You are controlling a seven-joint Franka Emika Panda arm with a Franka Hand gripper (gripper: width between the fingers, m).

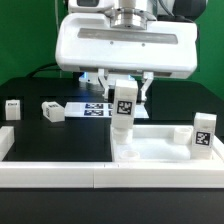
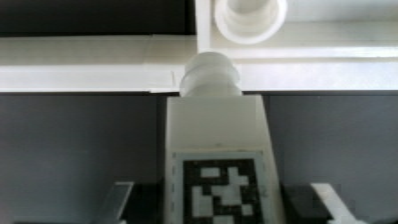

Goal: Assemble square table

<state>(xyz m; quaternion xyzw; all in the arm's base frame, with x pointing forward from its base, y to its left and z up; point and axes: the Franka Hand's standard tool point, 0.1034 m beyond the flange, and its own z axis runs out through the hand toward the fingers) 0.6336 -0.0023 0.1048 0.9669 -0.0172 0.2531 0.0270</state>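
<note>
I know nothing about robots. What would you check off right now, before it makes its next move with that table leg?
1. Grip: ok. The held leg sits between the fingers of the end effector.
2. Leg tip in the corner hole: not ok. The hole shows empty, with the tip short of it.
3. Leg upright: ok, roughly upright in the exterior view.
4. Tabletop lying flat: ok.
5. Standing leg on the tabletop fully fixed: cannot tell.
6. Spare legs out of the way: ok, on the exterior view's left, apart from the tabletop.
</note>
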